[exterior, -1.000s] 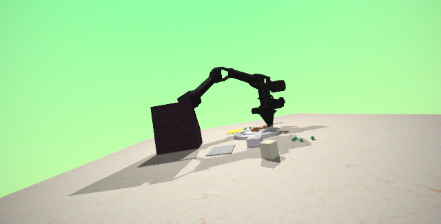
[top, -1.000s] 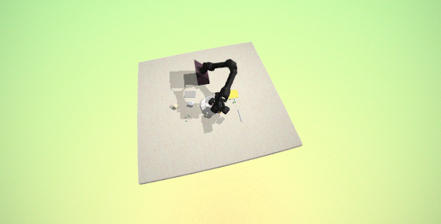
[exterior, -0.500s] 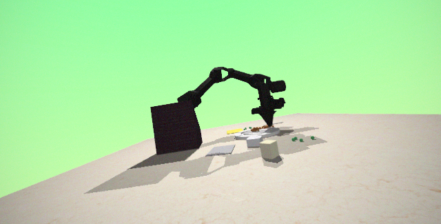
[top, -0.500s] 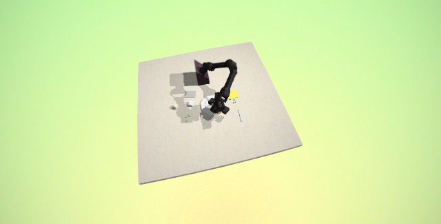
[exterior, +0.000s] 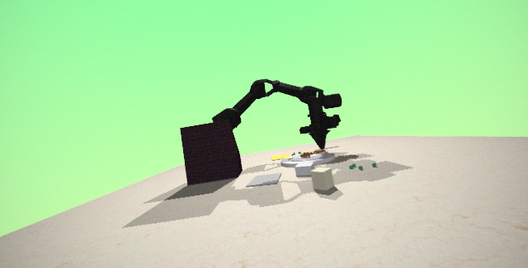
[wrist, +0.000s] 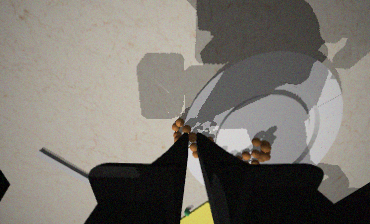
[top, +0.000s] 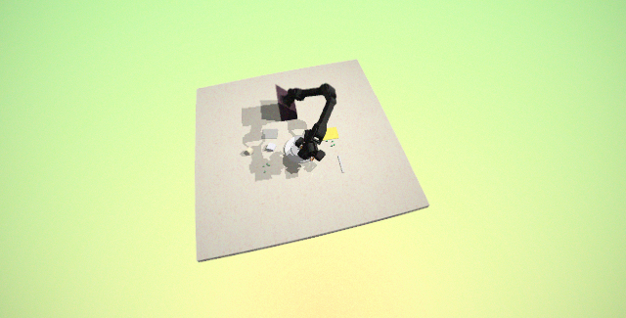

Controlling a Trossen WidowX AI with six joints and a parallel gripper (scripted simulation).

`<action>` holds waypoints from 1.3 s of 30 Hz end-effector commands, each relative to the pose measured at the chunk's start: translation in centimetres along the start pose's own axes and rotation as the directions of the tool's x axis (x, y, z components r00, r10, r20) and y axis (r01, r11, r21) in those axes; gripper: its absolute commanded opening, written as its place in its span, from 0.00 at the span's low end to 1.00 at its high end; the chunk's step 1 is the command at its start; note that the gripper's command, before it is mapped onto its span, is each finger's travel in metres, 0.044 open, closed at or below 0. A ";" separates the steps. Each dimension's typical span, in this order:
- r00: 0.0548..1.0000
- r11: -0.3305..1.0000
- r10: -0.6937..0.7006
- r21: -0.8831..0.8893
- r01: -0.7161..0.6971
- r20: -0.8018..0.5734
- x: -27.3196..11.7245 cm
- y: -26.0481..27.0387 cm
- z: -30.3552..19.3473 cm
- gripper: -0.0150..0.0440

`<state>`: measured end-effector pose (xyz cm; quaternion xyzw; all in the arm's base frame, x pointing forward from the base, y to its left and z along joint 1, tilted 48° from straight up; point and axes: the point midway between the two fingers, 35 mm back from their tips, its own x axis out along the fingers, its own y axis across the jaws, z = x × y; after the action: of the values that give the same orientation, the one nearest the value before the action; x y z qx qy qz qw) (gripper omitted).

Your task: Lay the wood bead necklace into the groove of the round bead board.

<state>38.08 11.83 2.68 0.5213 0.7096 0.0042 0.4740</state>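
Note:
The wood bead necklace (exterior: 306,155) (wrist: 264,147) is a bunched string of orange-brown beads. One cluster lies over the board's inner part; another is at the fingertips, by the board's edge. The middle of the string is hidden behind a finger in the wrist view. The round bead board (top: 289,149) (exterior: 285,163) (wrist: 332,100) is pale grey-white with ring-shaped lines, partly in shadow. My gripper (exterior: 322,148) (wrist: 192,136) points down over the board's edge, its fingers nearly together, shut on the necklace, with a bead between the tips. In the top view the arm hides the fingertips.
A yellow square (top: 332,133) (wrist: 198,215) and small green beads lie beside the board. A white block (top: 270,147) (exterior: 304,170), a cream block (top: 248,151) (exterior: 322,180) and a grey plate (top: 270,134) (exterior: 264,180) stand on the other side. A thin rod (top: 340,164) (wrist: 63,163) lies beyond the gripper.

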 end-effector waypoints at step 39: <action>1.000 1.000 0.005 -0.001 -0.005 0.008 0.6 -5.1 -0.8 0.25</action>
<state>33.86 9.92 0.60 0.5218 0.7062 0.0059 0.4784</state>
